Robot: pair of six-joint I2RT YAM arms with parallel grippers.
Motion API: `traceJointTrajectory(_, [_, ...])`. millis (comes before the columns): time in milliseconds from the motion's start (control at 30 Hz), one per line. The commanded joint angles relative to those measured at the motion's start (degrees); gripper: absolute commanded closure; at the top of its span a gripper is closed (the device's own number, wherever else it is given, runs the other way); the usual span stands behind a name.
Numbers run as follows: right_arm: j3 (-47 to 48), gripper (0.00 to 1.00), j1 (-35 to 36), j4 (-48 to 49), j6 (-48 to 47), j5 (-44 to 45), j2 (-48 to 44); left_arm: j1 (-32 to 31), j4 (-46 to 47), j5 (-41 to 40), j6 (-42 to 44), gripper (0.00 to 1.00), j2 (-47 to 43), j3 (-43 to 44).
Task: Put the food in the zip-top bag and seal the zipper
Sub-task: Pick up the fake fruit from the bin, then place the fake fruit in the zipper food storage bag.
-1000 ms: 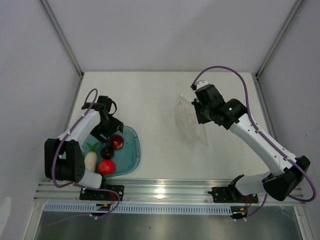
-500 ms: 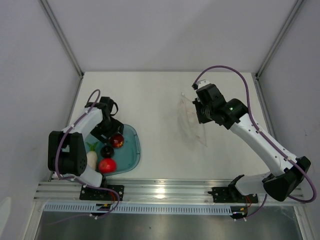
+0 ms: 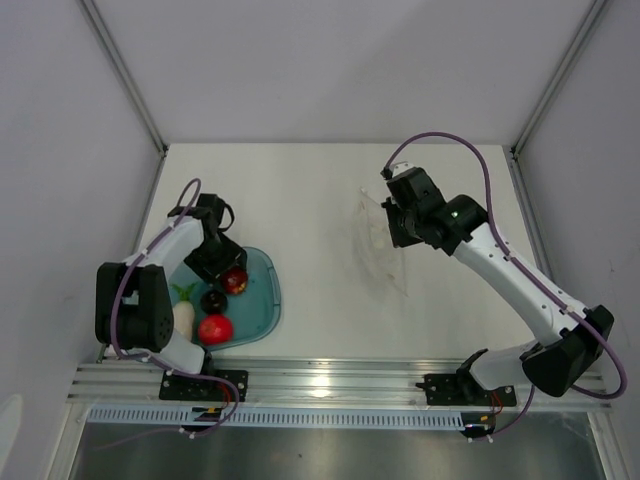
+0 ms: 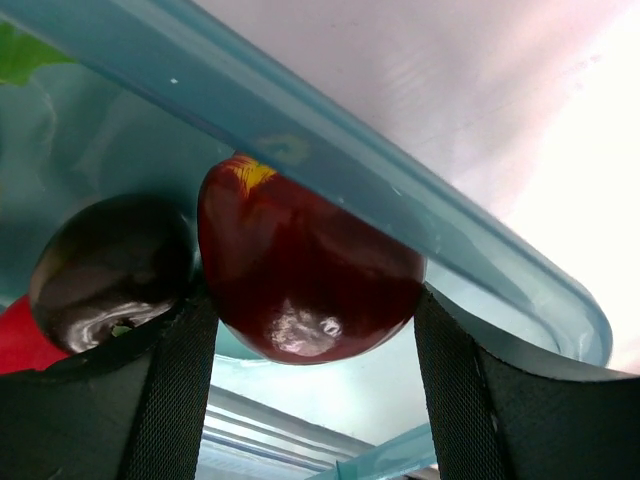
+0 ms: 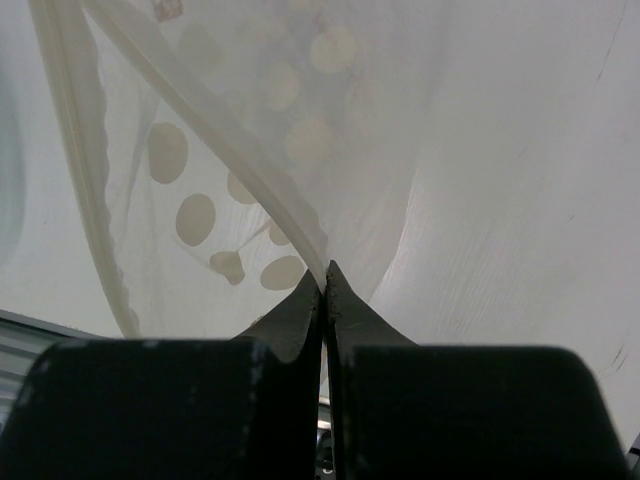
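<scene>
The food lies in a teal tray (image 3: 264, 302): a red round fruit (image 3: 235, 282) (image 4: 310, 270), a dark maroon piece (image 3: 214, 300) (image 4: 105, 270), a second red fruit (image 3: 213, 328), a white oblong piece (image 3: 182, 318) and a green bit (image 3: 183, 292). My left gripper (image 3: 228, 274) (image 4: 312, 305) is down in the tray, closed on the red round fruit, its fingers gripping it on both sides. My right gripper (image 3: 398, 228) (image 5: 325, 275) is shut on the zip-top bag (image 3: 383, 250) (image 5: 270, 120) at its zipper (image 5: 215, 135), holding it up off the table.
The tray's raised rim (image 4: 400, 200) runs just behind the red fruit. Aluminium rails (image 3: 320, 378) line the near edge, and white walls close in the table on three sides.
My left gripper has dropped lower over the red round fruit and its jaws have narrowed around it. The right arm has shifted slightly, and the bag hangs more upright.
</scene>
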Motion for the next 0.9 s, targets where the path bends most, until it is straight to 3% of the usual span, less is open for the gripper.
traceJointTrajectory(0, [2.6,1.00,-0.1,-0.1,1.9,-0.8,1.5,0.6,3.4,2.7,3.6,0.98,-4.8,-1.7])
traceJointTrajectory(300, [5.9,1.00,0.6,-1.1,4.6,-3.5,7.0,-2.9,4.6,10.0,9.7,0.99,-25.2,-3.1])
traceJointTrajectory(433, [8.8,1.00,1.1,-3.1,5.8,-4.2,10.1,-7.2,6.2,18.9,14.7,0.99,-30.2,1.0])
traceJointTrajectory(667, [18.2,1.00,2.6,-8.3,8.8,-9.4,17.5,-14.9,25.7,37.1,14.0,0.99,-33.7,2.6])
traceJointTrajectory(867, [18.5,1.00,3.5,-5.7,12.3,-17.7,19.6,-20.9,40.4,47.0,10.5,0.99,-30.8,2.2])
